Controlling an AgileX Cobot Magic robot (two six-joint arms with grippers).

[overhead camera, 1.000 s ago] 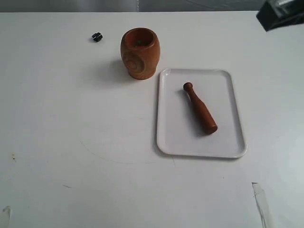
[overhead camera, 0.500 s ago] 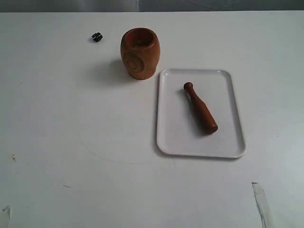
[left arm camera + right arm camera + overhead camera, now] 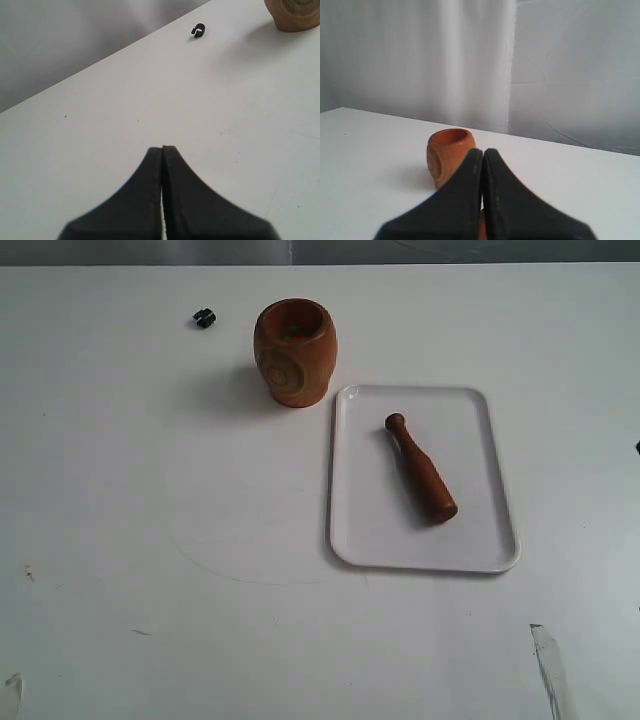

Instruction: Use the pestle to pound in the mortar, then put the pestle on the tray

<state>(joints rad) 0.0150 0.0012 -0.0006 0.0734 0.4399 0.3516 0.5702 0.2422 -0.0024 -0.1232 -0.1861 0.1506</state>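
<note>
The reddish-brown mortar point(image 3: 295, 352) stands upright on the white table, just beyond the tray's far left corner. The pestle point(image 3: 421, 468) lies diagonally on the white tray point(image 3: 485, 540), narrow knobbed end toward the mortar. Neither gripper shows in the exterior view. In the left wrist view my left gripper point(image 3: 162, 149) is shut and empty over bare table, with the mortar's base point(image 3: 295, 15) far off. In the right wrist view my right gripper point(image 3: 483, 151) is shut with nothing held, and the mortar point(image 3: 445, 155) stands behind it; a sliver of pestle point(image 3: 482, 225) shows between the fingers.
A tiny black object point(image 3: 204, 317) lies on the table left of the mortar, also seen as a black clip point(image 3: 198, 31) in the left wrist view. A strip of tape point(image 3: 548, 665) lies near the front right. A grey curtain hangs behind the table.
The dark arm part at the exterior view's upper right corner a second ago has left the view. Mortar, pestle and tray have not moved.
</note>
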